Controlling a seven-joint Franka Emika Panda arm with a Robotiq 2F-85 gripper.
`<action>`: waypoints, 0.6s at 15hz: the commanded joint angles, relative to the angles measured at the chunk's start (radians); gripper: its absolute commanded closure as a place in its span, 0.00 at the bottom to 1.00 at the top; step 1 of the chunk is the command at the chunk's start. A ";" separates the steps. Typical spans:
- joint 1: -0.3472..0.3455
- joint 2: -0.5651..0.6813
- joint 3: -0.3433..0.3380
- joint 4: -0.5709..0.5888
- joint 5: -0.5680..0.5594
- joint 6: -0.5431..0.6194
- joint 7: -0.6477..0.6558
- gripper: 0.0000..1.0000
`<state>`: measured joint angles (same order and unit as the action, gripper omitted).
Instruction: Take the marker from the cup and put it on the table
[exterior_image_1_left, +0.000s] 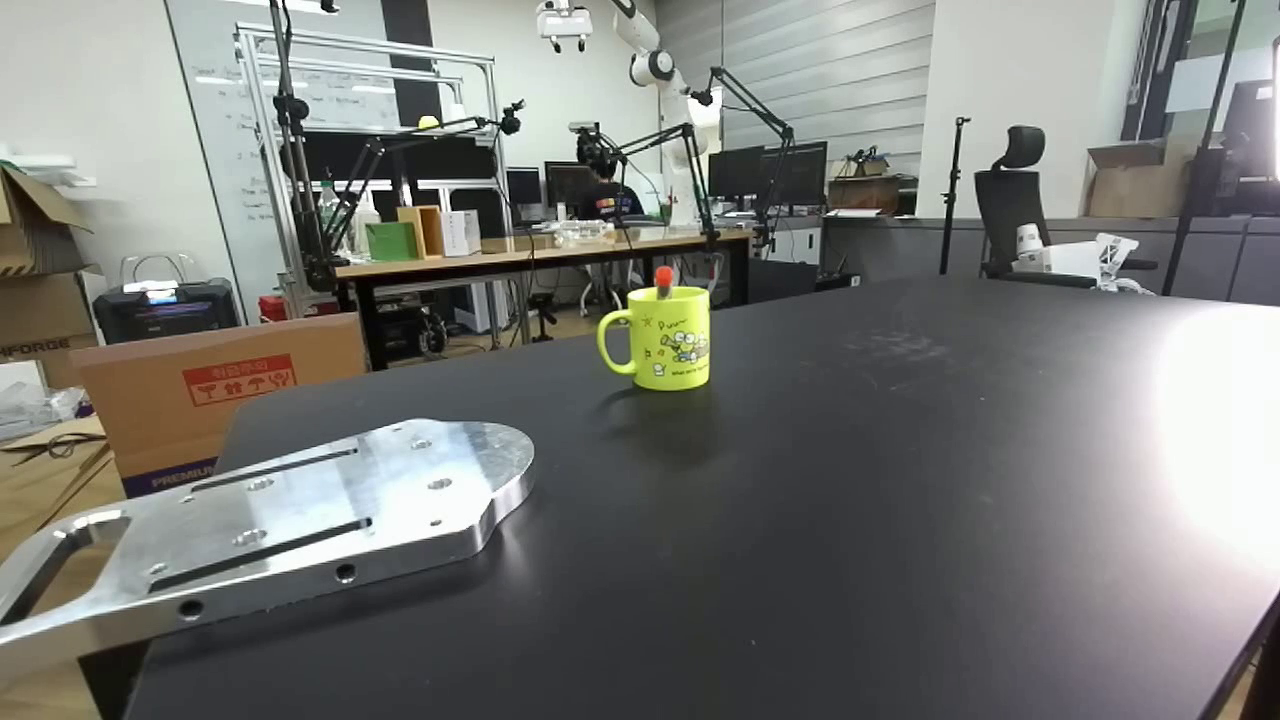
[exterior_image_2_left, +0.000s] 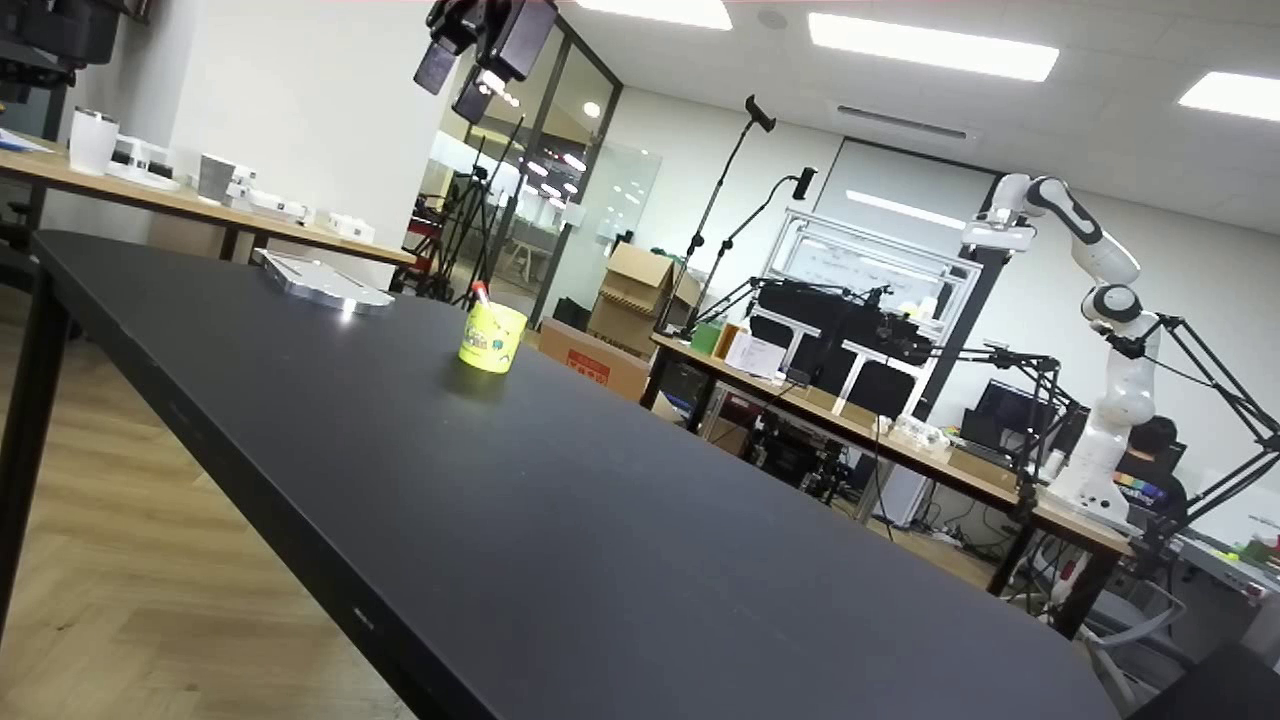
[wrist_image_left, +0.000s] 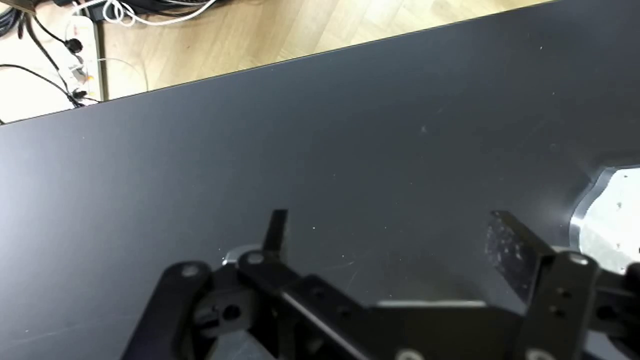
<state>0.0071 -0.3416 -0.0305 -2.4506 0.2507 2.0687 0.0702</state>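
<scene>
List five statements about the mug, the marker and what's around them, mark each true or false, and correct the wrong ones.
1. The red marker stands in the yellow-green mug, its red end above the rim. True.
2. The mug is tipped over on its side. False: it stands upright on the black table.
3. A silvery metal plate is on the same table as the mug. True.
4. The claw is clamped on the marker. False: it is open, with nothing between its jaws.
5. The mug's outside is plain. False: it carries printed figures and lettering.
</scene>
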 joint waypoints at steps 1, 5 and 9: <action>-0.004 0.044 0.016 0.039 -0.050 -0.004 -0.020 0.00; 0.009 0.195 0.056 0.175 -0.212 -0.054 -0.065 0.00; 0.037 0.387 0.102 0.355 -0.363 -0.095 -0.093 0.00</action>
<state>0.0209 -0.1151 0.0472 -2.2671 -0.0291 2.0431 0.0034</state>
